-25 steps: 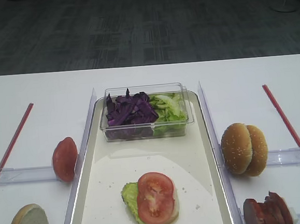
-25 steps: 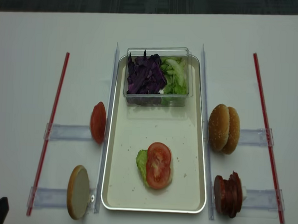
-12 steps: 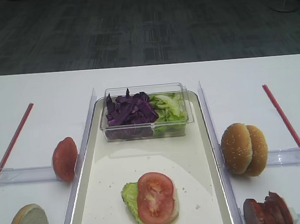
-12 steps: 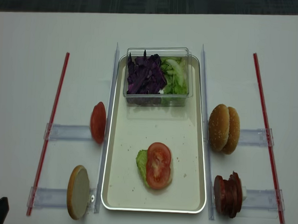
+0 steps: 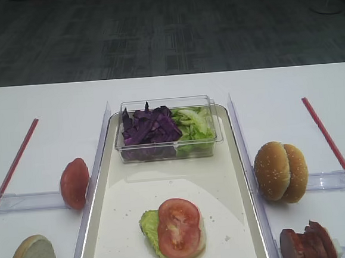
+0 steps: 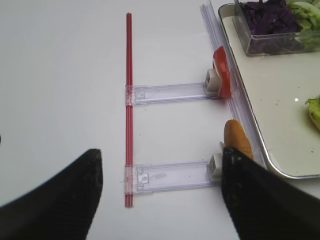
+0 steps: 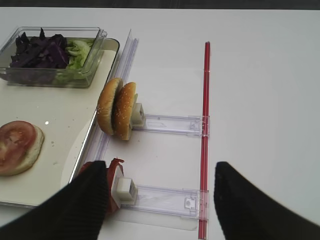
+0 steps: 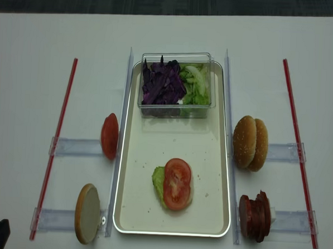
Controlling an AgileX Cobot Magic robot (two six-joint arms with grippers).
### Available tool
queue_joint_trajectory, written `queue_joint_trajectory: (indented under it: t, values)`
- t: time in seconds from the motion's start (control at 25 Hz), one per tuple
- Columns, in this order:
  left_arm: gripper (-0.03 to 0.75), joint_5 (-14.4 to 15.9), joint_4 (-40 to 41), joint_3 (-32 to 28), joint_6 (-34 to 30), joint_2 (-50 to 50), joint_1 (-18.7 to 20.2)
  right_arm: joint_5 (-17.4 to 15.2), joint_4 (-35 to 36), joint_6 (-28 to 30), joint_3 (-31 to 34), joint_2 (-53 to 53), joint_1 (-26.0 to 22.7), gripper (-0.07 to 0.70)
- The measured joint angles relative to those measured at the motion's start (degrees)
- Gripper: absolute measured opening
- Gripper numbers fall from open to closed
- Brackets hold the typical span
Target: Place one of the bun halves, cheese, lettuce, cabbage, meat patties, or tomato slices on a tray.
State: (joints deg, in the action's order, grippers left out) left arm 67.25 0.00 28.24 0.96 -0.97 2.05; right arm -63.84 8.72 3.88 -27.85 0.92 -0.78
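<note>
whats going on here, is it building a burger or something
Looks like burger assembly, paused. On the tray a tomato slice lies on lettuce over a bun half. Both grippers are pulled back with jaws open, holding nothing. Two bun halves and meat patties stand in holders to the right, untouched.

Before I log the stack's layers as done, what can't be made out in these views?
- Under the tomato slice: lettuce and a pale edge show; anything else is covered, every view.
- Meat patties: cut by the exterior high view's bottom edge; count unclear.
- Left gripper, right gripper: only blurred fingers show.
</note>
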Motion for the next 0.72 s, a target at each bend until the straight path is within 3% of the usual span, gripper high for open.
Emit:
queue_joint_trajectory:
  t: [0.72]
  values:
    - [0.475,0.0,0.0,0.0,0.0,0.0,0.0,0.0,0.0,0.0,0.0,0.0,0.0,0.484]
